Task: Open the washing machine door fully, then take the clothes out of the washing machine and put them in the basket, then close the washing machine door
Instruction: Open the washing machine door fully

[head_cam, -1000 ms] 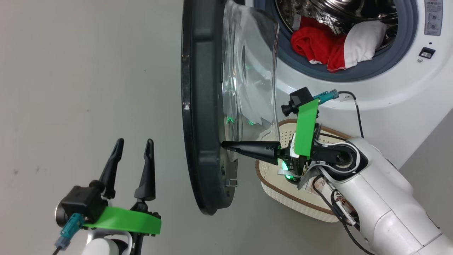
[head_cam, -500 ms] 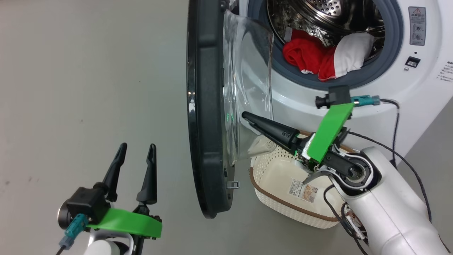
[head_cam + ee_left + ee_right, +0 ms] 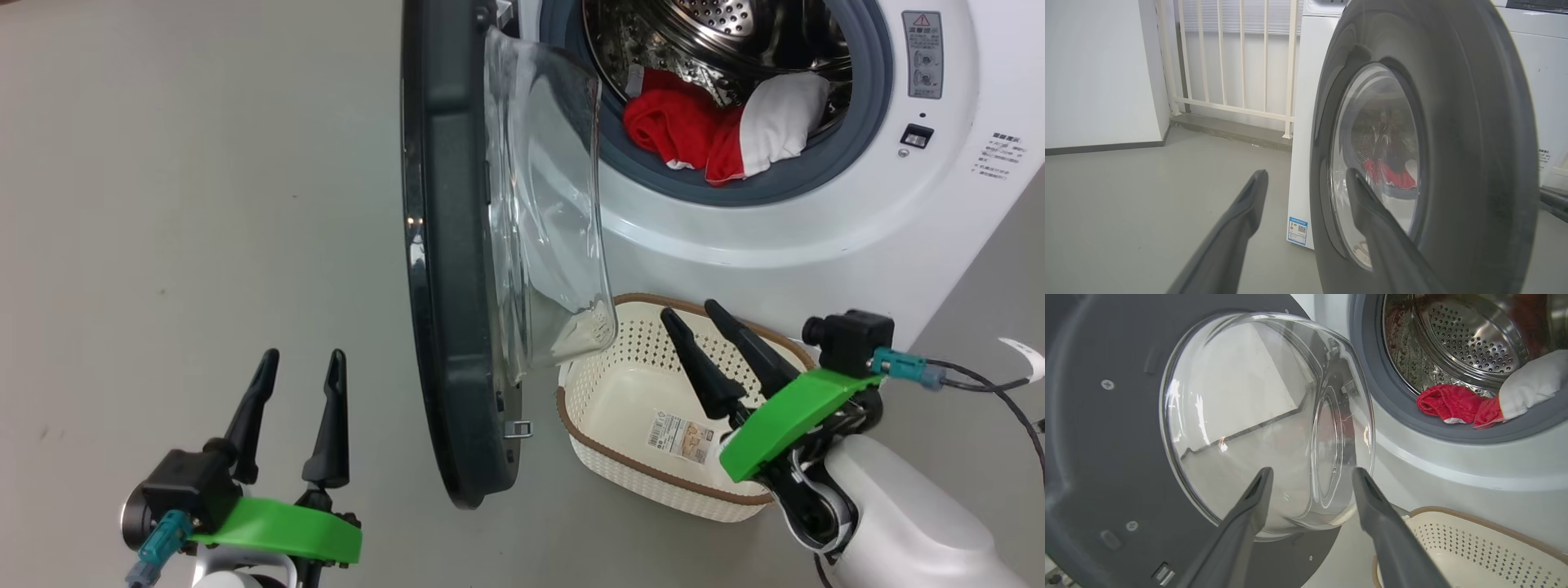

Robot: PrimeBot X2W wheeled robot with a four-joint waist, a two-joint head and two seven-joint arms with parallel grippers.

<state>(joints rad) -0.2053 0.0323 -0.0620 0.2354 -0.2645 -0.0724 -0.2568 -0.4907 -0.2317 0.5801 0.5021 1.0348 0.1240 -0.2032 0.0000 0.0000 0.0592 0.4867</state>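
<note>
Well, left gripper (image 3: pixel 302 357) and right gripper (image 3: pixel 688 309) gape empty; clothes (image 3: pixel 678 131) at one o'clock look soft, light: I'd pinch the red fold

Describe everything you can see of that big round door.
The washing machine door is large and round, with a wide glossy black rim, plastic by its look, and a clear glass bowl bulging from its grey inner face. It stands swung open, edge-on in the head view, joined to the washing machine at its far end. A small metal latch hook sits near its free edge. Nothing touches it; the left tool and right tool stand apart.
</note>
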